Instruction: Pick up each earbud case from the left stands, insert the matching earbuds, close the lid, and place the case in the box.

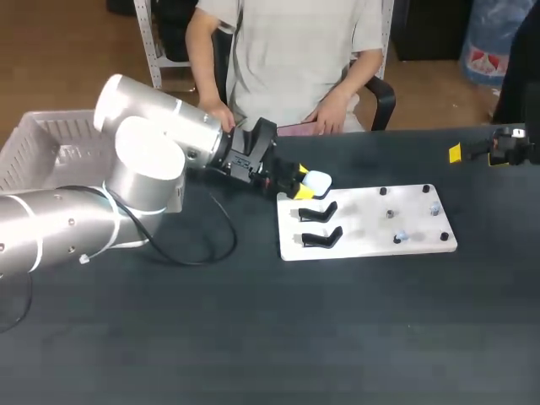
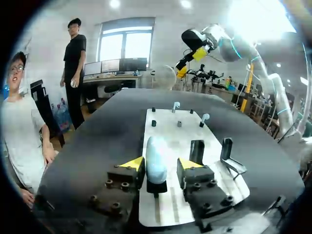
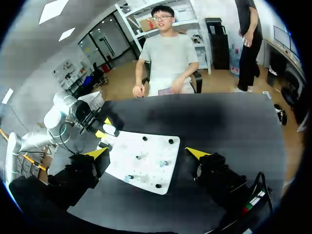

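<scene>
Tabletop (image 1: pixel 253 337) board (image 1: pixel 364 229) holds three black stands (image 1: pixel 321 210).

The table (image 1: pixel 253 337) is matt black. On it the board (image 1: pixel 363 240) looks like smooth white plastic with a dull sheen, and its stands (image 1: pixel 321 239) like glossy black plastic. The case (image 2: pixel 156 156) is smooth, pale, glossy plastic. The left arm (image 1: pixel 152 160) has a satin silver metal look, and its cable (image 1: pixel 234 234) looks like black rubber. At ten o'clock, the box (image 1: pixel 42 135) is white plastic lattice.
</scene>
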`<state>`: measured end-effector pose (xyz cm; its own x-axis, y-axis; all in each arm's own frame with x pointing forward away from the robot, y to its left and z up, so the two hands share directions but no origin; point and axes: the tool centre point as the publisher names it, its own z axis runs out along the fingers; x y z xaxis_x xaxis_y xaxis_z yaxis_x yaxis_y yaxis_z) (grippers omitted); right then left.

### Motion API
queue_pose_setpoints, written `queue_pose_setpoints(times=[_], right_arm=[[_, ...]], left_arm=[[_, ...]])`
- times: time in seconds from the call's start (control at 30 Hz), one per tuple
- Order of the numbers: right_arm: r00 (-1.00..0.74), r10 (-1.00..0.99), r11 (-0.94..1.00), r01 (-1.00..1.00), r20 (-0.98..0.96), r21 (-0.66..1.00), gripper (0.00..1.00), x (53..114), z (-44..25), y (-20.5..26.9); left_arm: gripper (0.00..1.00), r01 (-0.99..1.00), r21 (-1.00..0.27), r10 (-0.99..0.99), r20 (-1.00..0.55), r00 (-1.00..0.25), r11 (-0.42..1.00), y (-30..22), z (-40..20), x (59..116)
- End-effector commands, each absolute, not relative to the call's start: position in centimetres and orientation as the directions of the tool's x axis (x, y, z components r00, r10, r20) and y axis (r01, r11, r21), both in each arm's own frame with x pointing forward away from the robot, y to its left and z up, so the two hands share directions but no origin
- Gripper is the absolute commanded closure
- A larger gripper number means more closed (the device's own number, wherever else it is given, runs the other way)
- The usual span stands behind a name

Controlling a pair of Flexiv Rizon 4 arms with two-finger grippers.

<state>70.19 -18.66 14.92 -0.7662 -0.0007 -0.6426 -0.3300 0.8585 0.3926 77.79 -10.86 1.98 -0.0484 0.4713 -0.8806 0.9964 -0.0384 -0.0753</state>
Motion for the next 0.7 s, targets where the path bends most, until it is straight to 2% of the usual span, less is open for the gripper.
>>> queue_pose_setpoints(times=[0.03, 0.23, 0.47, 0.7], right_arm=[[-0.767, -0.001, 0.859, -0.329, -0.642, 0.391, 0.00, 70.15, 14.96, -18.67], [-0.767, -0.001, 0.859, -0.329, -0.642, 0.391, 0.00, 70.15, 14.96, -18.67], [-0.767, -0.001, 0.859, -0.329, -0.642, 0.391, 0.00, 70.15, 14.96, -18.67], [-0.767, -0.001, 0.859, -0.329, -0.642, 0.391, 0.00, 70.15, 14.96, -18.67]], left_arm=[[0.56, 0.996, -0.077, 0.475, -0.879, -0.048, -0.042, -11.24, 1.61, 78.06], [0.44, 0.997, -0.075, 0.478, -0.877, -0.050, -0.034, -11.43, 1.30, 78.16], [0.45, 0.997, -0.073, 0.478, -0.877, -0.049, -0.034, -11.58, 1.32, 78.29], [0.51, 0.997, -0.071, 0.480, -0.876, -0.043, -0.040, -11.64, 1.28, 78.02]])
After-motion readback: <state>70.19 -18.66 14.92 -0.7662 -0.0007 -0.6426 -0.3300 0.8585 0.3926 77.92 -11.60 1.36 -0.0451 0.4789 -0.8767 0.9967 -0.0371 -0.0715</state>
